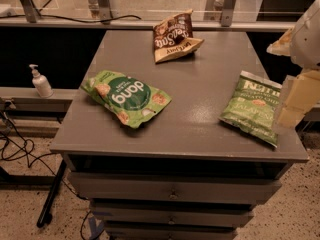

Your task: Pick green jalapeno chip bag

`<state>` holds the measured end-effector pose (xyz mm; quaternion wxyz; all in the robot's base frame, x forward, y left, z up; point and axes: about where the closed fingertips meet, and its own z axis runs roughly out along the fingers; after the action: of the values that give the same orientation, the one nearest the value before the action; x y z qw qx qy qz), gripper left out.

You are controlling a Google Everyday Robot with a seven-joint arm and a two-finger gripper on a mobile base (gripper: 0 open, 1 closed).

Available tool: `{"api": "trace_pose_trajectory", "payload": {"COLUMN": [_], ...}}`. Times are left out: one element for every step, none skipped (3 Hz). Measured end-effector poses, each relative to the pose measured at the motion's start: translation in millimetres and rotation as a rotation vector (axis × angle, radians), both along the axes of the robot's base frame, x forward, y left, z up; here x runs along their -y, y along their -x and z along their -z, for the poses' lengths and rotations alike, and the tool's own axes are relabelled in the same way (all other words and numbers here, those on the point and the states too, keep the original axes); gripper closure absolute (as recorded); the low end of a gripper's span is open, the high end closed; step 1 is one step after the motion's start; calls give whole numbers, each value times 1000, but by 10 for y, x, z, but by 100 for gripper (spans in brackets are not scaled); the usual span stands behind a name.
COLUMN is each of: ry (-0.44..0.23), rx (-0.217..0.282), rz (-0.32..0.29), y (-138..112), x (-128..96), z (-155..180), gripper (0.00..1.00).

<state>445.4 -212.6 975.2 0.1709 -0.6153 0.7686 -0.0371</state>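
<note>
the green jalapeno chip bag lies flat at the right side of the grey surface, its near corner close to the front right edge. the gripper hangs at the right border of the view, just beside the bag's right side and partly overlapping it from here. whether its jaws are open or closed i cannot tell, as only pale blocks show.

the main risk, as i judge it, is the edge. a sideways nudge or a descent that lands on the bag's rim could slide it forward or to the right and off the surface. the bag is flat and crinkly, so the jaws may pinch only a thin fold of film and lose it on the lift, or press into the surface and skid over the top. coming in too far right would close on air beside it.

the brighter green pouch and the brown and cream snack bag sit well apart, so grabbing the wrong one looks unlikely
</note>
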Motion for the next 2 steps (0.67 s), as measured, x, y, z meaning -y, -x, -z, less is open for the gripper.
{"api": "trace_pose_trajectory", "payload": {"ry": [-8, -24], "rx": [44, 91], "rz": [-61, -89], "y": [-207, -504], "x": [-8, 91], "z": [152, 347], "gripper": [0, 0]}}
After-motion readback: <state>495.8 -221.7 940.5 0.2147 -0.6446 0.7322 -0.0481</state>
